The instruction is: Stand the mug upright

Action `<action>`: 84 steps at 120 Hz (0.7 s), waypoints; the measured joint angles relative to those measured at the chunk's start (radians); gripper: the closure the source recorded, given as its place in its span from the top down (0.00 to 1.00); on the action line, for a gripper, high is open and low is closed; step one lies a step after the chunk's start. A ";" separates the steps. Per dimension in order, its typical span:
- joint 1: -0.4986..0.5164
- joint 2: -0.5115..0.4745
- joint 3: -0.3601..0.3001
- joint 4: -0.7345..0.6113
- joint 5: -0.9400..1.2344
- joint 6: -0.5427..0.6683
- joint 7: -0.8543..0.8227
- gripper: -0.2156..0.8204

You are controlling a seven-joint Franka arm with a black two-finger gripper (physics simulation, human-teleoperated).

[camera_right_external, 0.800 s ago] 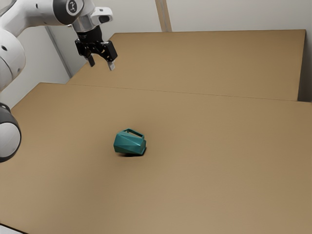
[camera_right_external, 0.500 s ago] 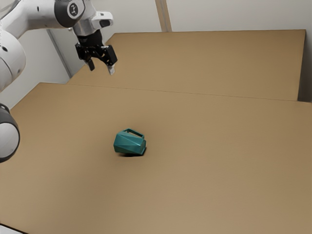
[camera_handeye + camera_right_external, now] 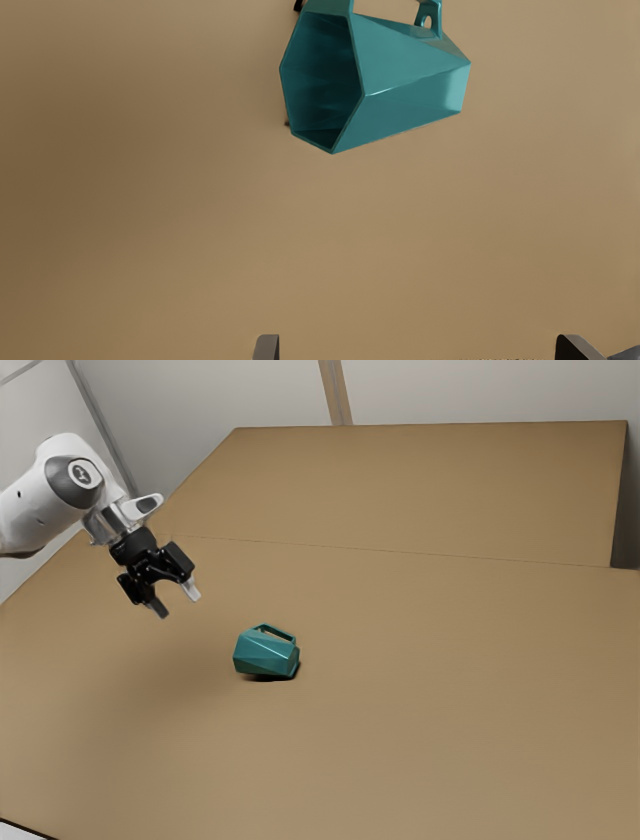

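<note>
Exterior view: the mug (image 3: 266,654) lies sideways, apart from the open pincer (image 3: 177,604).

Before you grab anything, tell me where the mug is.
The mug lies on its side on the table, a little to the exterior view's left of centre, just to that view's right of the open hand and clear of it.
</note>
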 joint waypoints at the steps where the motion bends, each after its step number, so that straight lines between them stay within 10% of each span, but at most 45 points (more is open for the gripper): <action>1: 0.000 0.000 0.001 -0.005 -0.005 0.001 0.005 0.79; 84: -0.027 0.143 0.007 -0.085 -0.204 0.197 0.348 0.79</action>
